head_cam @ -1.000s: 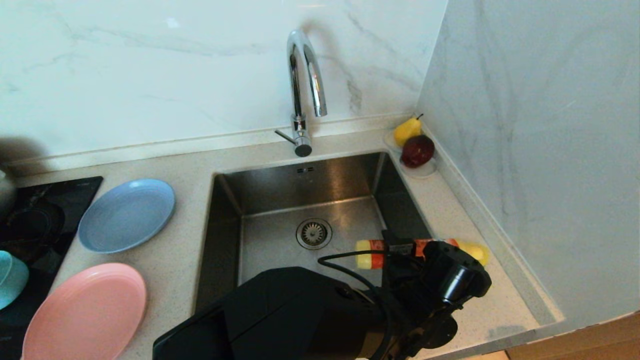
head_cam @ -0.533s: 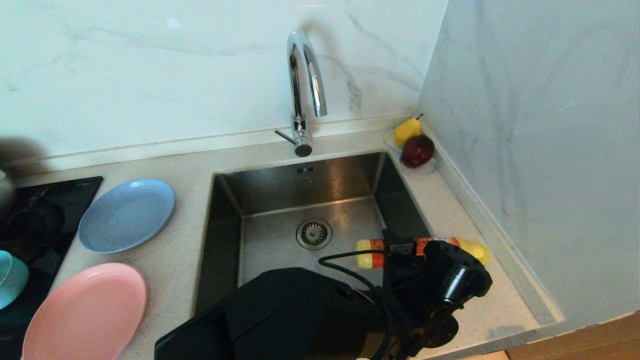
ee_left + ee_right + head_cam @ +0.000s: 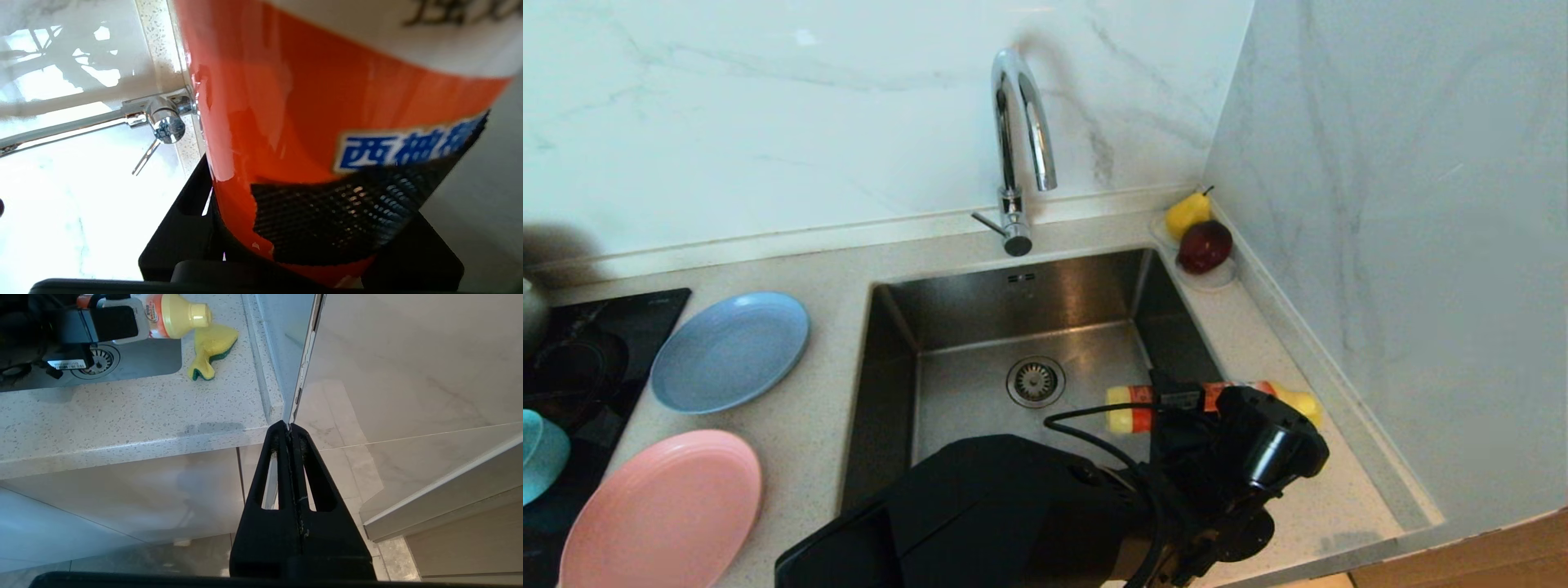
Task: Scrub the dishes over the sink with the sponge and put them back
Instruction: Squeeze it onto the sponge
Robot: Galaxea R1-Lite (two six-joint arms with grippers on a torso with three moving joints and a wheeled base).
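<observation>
One gripper works: the left gripper (image 3: 1176, 400), lower centre-right of the head view, clamps a detergent bottle (image 3: 1131, 408) with an orange label, held level over the right rim of the sink (image 3: 1029, 310), cap pointing toward the right-hand wall. In the right wrist view the bottle's yellow cap sits directly above the sponge (image 3: 210, 349), which lies crumpled on the speckled counter (image 3: 122, 408) just right of the basin. The right gripper (image 3: 291, 430) hangs parked above and beyond the counter edge, fingers pressed together, empty.

Dishes sit at far left, well apart from the sink: light-blue plate (image 3: 729, 351) mid-left, pink plate (image 3: 662, 510) lower left, teal bowl (image 3: 541, 453) at the frame edge on the black hob (image 3: 580, 359).

Judgement: early stage, soap going onto the sponge. No dish scrubbed or moved; everything remains.
</observation>
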